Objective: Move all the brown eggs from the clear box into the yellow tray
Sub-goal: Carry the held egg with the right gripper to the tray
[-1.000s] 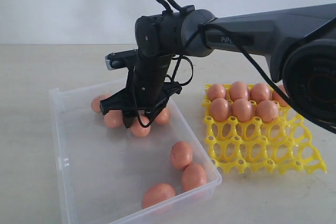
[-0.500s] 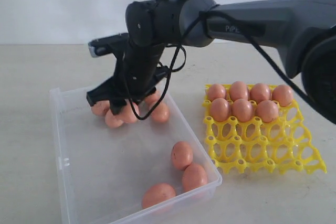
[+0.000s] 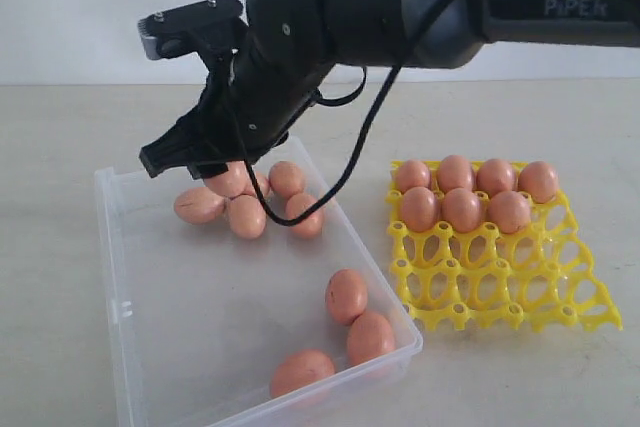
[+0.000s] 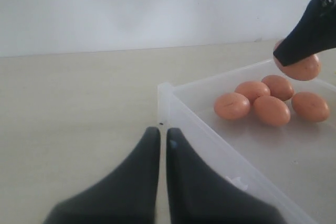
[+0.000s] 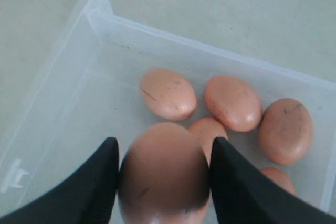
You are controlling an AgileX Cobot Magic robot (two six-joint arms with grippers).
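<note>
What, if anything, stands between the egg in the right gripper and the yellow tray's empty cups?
Nothing visible. The right gripper holds the brown egg above the clear box, higher than its low wall, and no object lies between box and yellow tray. Seated eggs fill only the tray's far cups; near cups are open.

The box (image 3: 150, 347) holding loose eggs (image 3: 346, 295) sits left of the tray (image 3: 450, 269).

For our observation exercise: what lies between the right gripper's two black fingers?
A smooth orange-brown egg, clamped between the right gripper's fingers above the transparent plastic box; the right wrist view shows it best.
</note>
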